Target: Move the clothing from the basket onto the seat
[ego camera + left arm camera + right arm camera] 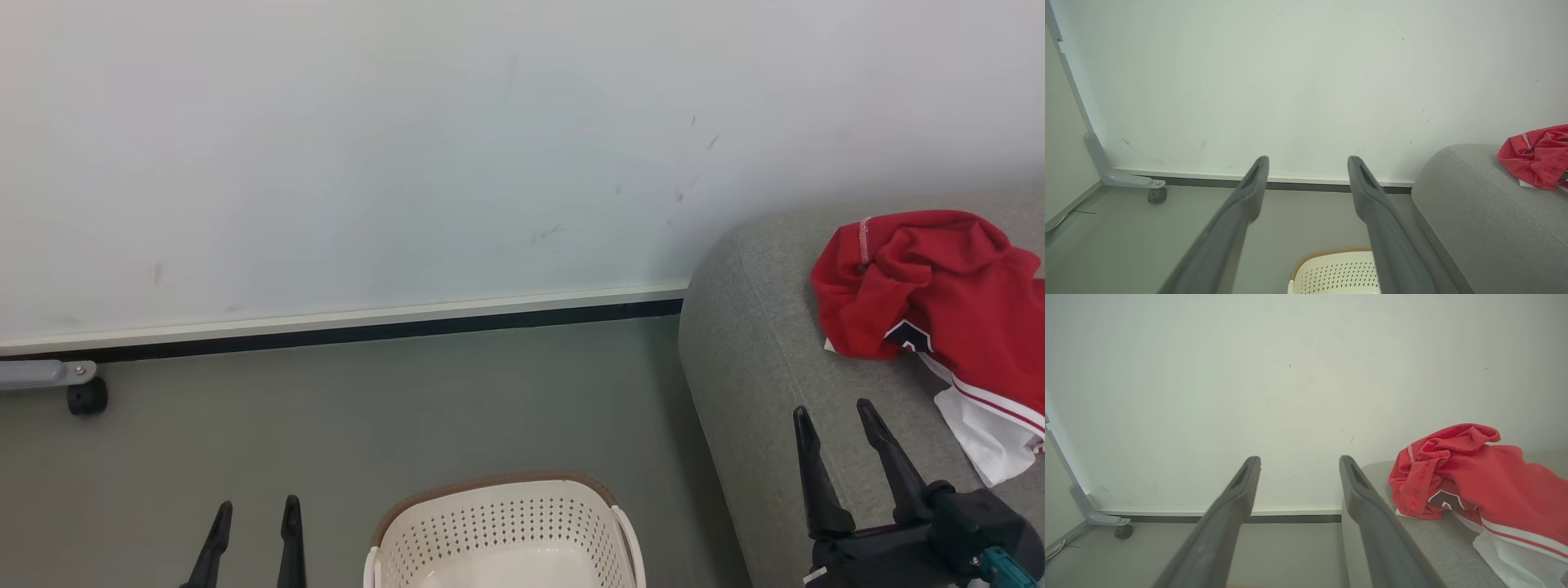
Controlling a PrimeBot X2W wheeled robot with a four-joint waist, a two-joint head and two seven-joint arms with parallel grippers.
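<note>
Head view: red-and-white clothing (939, 302) lies crumpled on the grey seat (759, 359) at the right edge of the frame, and the basket (498, 523) stands on the floor at bottom centre. Left gripper (258, 505), lower left, and right gripper (832, 408), lower right over the seat, both have their fingers spread and grip nothing.

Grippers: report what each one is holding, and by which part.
Nothing is held. The left gripper and right gripper are both open and empty; the clothing lies on the seat.
</note>
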